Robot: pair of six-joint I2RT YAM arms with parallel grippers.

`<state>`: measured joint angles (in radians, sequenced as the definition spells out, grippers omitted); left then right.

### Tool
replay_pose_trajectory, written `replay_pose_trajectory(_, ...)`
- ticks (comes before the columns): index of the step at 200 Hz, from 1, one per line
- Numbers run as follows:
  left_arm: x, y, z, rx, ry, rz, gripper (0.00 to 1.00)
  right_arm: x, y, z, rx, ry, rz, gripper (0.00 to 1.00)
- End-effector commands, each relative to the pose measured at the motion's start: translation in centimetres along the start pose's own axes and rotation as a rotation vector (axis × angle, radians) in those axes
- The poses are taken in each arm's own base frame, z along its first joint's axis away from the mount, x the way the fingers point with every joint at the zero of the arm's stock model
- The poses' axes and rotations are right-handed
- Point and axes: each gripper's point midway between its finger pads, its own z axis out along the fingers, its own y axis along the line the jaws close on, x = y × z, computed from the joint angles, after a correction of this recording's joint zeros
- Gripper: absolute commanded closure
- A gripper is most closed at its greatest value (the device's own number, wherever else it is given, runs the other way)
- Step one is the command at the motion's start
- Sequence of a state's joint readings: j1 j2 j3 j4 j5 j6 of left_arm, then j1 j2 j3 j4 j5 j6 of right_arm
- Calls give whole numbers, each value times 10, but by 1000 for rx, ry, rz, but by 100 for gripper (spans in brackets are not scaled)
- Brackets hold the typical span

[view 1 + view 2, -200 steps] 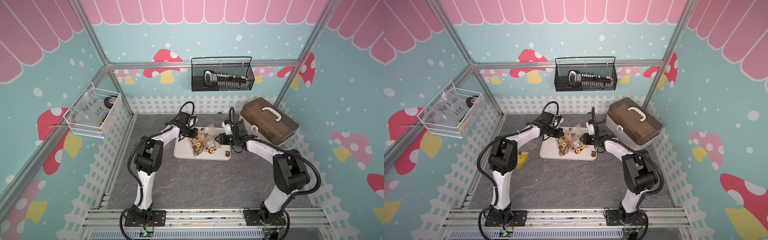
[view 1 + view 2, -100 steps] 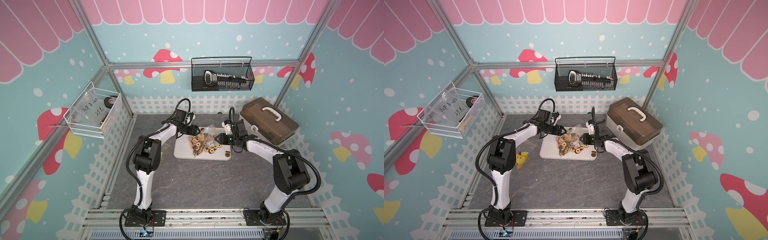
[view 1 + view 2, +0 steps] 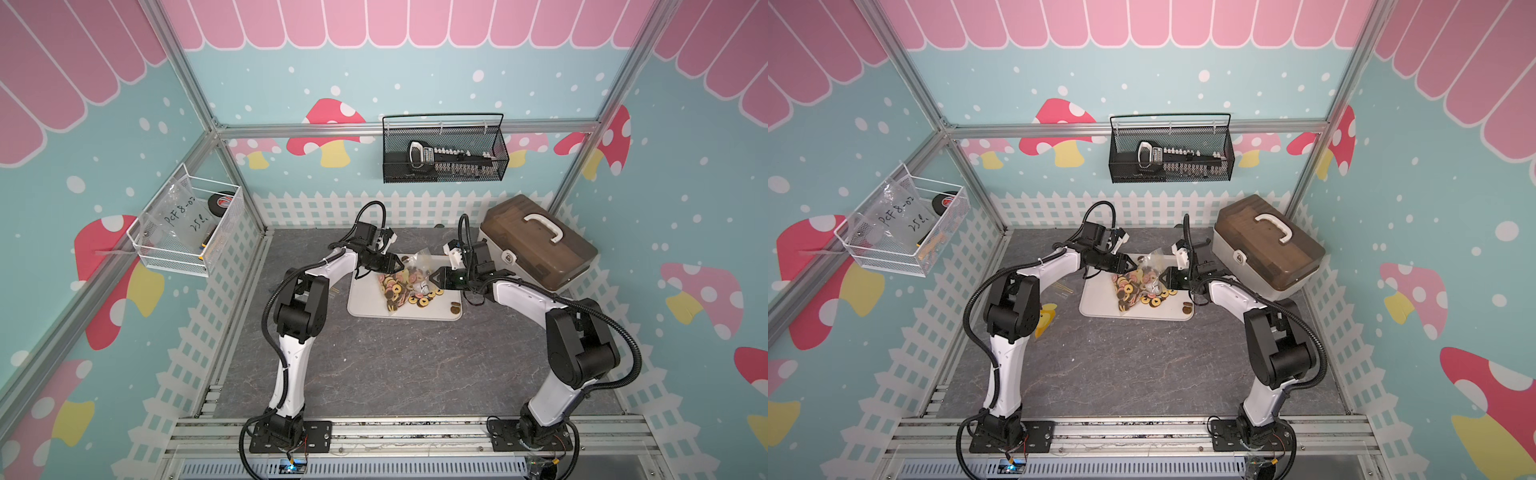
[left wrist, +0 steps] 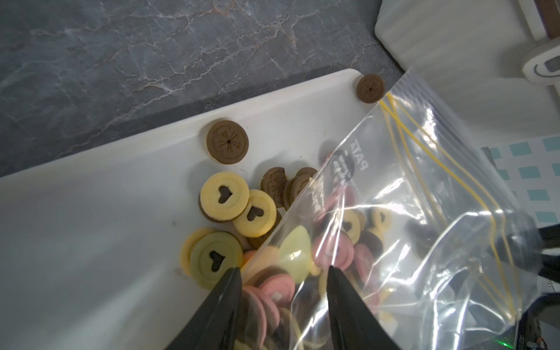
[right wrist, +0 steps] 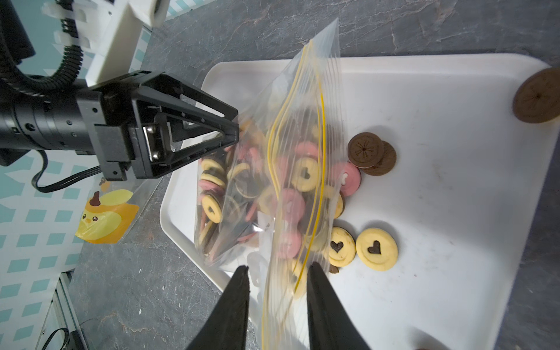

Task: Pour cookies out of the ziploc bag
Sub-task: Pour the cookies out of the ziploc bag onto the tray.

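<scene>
You're mid-pour: a few cookies [image 5: 376,249] are out on the tray [image 5: 439,212], but most sit inside the bag [image 5: 291,145], which is tented over it. Left gripper [image 4: 283,269] straddles the closed end, right gripper [image 5: 277,268] the zip edge, jaws on both part-spread — can't tell if either really bites the film. Next you'll want a firm pinch on that closed end and a lift, so the mouth tips down over the tray.
</scene>
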<state>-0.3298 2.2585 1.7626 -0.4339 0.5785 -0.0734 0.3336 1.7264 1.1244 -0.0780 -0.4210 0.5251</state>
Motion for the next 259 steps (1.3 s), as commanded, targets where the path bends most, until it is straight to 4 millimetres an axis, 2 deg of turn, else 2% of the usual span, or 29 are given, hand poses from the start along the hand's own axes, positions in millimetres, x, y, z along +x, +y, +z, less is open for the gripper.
replay_pose_trajectory(1, -1, -10, 5, 8, 14, 46, 63, -6, 6, -8, -21, -26, -18, 68)
replay_pose_trajectory(6, 0, -9, 7, 7, 17, 45, 67, -6, 7, -8, -22, -26, -18, 68)
replay_pose_trajectory(20, 2, -6, 7, -11, 25, 43, 91, -5, 6, -8, -20, -25, -18, 68)
replay_pose_trajectory(27, 3, -4, 5, -25, 25, 45, 100, -5, 6, -8, -20, -25, -18, 68)
replay_pose_trajectory(44, 5, 2, -1, -84, 31, 38, 100, -6, 6, -9, -19, -29, -19, 68)
replay_pose_trajectory(76, 7, 2, -31, -187, 17, 32, 100, -6, 6, -9, -23, -28, -20, 68)
replay_pose_trajectory(105, 5, -3, -64, -270, 7, 46, 100, -5, 7, -11, -22, -30, -22, 68)
replay_pose_trajectory(142, 0, -14, -93, -318, -10, 62, 100, -6, 7, -12, -27, -36, -21, 68)
replay_pose_trajectory(181, -14, -38, -105, -352, -7, 96, 100, -7, 6, -12, -26, -37, -19, 68)
replay_pose_trajectory(192, -17, -36, -109, -396, 3, 104, 100, -6, 5, -12, -25, -36, -18, 68)
replay_pose_trajectory(196, -16, -47, -105, -397, 16, 128, 100, -6, 5, -12, -26, -35, -18, 68)
replay_pose_trajectory(211, -17, -53, -108, -441, 25, 151, 100, -7, 5, -13, -26, -39, -18, 68)
replay_pose_trajectory(259, -27, -76, -131, -487, 5, 198, 100, -7, 4, -13, -27, -39, -17, 68)
